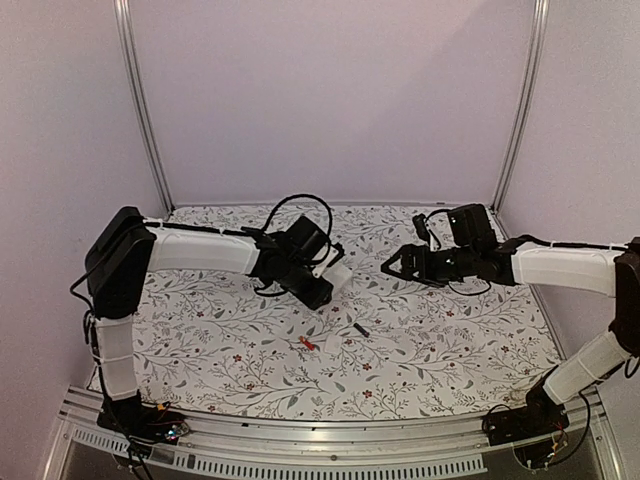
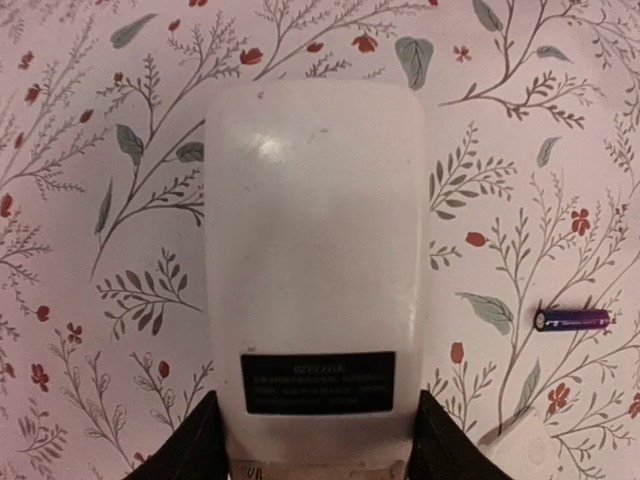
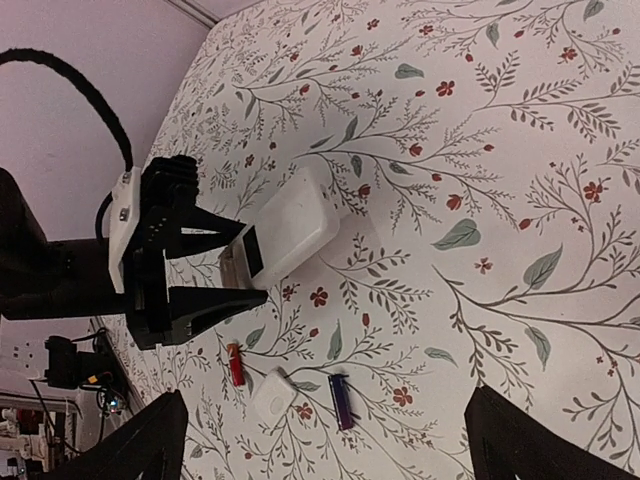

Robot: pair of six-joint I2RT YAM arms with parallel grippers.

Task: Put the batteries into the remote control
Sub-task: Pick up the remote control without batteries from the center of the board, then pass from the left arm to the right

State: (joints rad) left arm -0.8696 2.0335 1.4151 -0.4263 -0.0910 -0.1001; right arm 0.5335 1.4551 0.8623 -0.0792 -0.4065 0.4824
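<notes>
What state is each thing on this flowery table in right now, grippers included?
remote control: back side up, one end gripped.
left gripper: shut on the remote control.
right gripper: open, empty.
red battery: loose on the table, not loaded.
purple battery: loose on the table, not loaded.
small white piece: lying flat between the two batteries.

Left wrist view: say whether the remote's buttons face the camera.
No, the remote control shows a plain white back with a black label.
</notes>
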